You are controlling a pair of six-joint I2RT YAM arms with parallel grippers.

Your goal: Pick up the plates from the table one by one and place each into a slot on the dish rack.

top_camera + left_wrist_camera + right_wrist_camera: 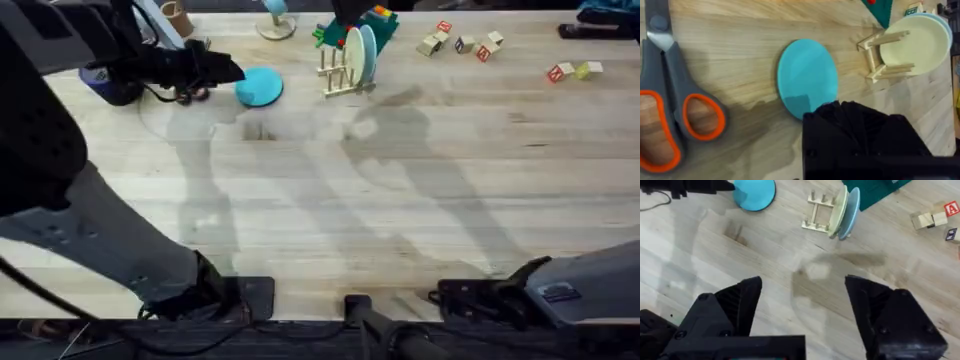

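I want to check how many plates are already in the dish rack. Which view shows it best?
The right wrist view: the dish rack is seen side-on, with a cream plate and a light blue plate standing separately. The left wrist view shows the plates overlapping face-on; overhead shows the rack small and far.

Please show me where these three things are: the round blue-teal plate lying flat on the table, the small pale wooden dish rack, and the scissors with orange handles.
Round blue-teal plate (807, 75), left wrist view: middle of its flat face.
Small pale wooden dish rack (817, 215), right wrist view: its upright pegs.
Grey scissors with orange handles (671, 75), left wrist view: the grey part above the loops.
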